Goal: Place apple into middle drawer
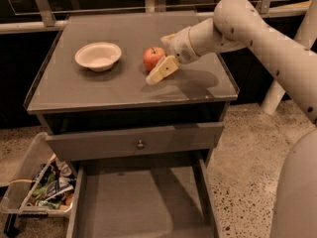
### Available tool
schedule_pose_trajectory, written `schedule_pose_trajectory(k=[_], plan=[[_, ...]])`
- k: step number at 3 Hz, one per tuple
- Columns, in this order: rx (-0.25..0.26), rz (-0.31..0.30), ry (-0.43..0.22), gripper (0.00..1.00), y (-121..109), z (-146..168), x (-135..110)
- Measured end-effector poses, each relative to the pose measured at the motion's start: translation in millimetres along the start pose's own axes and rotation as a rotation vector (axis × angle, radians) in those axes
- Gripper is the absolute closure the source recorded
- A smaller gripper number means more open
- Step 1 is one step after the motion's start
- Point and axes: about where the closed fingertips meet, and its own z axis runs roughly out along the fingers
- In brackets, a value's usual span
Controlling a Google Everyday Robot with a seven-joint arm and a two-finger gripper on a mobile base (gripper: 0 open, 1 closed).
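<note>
The apple (pixel 152 58) sits on the desk (pixel 99 90), right of the white bowl (pixel 98 56) and well apart from it. The end effector (pixel 157 59) is at the apple's right side with its two fingers spread apart, one behind the fruit and the pale one in front slanting down to the desk top. Nothing is clamped yet, and whether either finger touches the apple cannot be told.

The main risk I see is the round apple rolling. If one finger meets it before the other, it can be nudged left toward the bowl or forward toward the desk's front edge. The low front finger could also scrape the surface and stall the closing. A shallow pinch near the fingertips could let the fruit slip out on the lift.

The carry has hazards too. The middle drawer (pixel 143 202) stands pulled out low down, beneath the closed drawer front (pixel 99 142) with its knob (pixel 140 144). The arm must clear the desk edge and that front on the way down, and a release from too high would let the apple bounce or roll on the flat floor.

No brand or label can be read; the packets (pixel 49 187) in the floor bin (pixel 20 182) show colour only
</note>
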Motion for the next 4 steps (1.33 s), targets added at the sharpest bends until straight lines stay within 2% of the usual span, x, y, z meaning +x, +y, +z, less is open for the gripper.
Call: schedule_pose_trajectory(k=[1, 4], plan=[[-0.001, 0.001, 0.0, 0.18, 0.2, 0.4, 0.0], [-0.001, 0.001, 0.0, 0.88, 0.2, 0.5, 0.0]])
